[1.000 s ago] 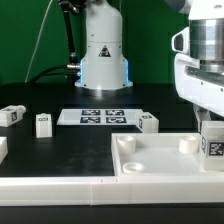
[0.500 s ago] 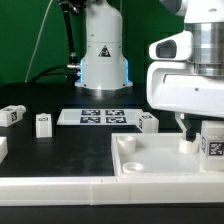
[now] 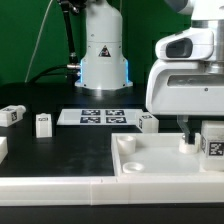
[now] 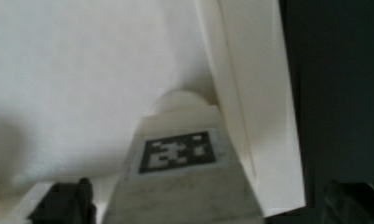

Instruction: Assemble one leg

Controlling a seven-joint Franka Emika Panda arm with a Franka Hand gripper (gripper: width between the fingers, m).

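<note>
The leg (image 3: 212, 143), a small white block with a black-and-white tag, stands upright at the near right corner of the large white tray-like piece (image 3: 150, 165), at the exterior view's right edge. My gripper (image 3: 207, 130) straddles it from above; one dark finger (image 3: 186, 126) shows apart from the leg's side. In the wrist view the leg (image 4: 184, 160) fills the middle between both fingers (image 4: 68, 203), with a narrow gap on each side. The gripper (image 4: 210, 208) is open around the leg.
Three more legs lie on the black table (image 3: 12, 115), (image 3: 43, 124), (image 3: 148, 122). The marker board (image 3: 98, 117) lies in front of the robot base (image 3: 103, 55). The tray piece has round corner sockets (image 3: 125, 143), (image 3: 186, 145).
The gripper's hand has turned and looks wider in the exterior view, while the leg has stayed in place with its tag still facing the camera. A finger now stands apart from the leg.
</note>
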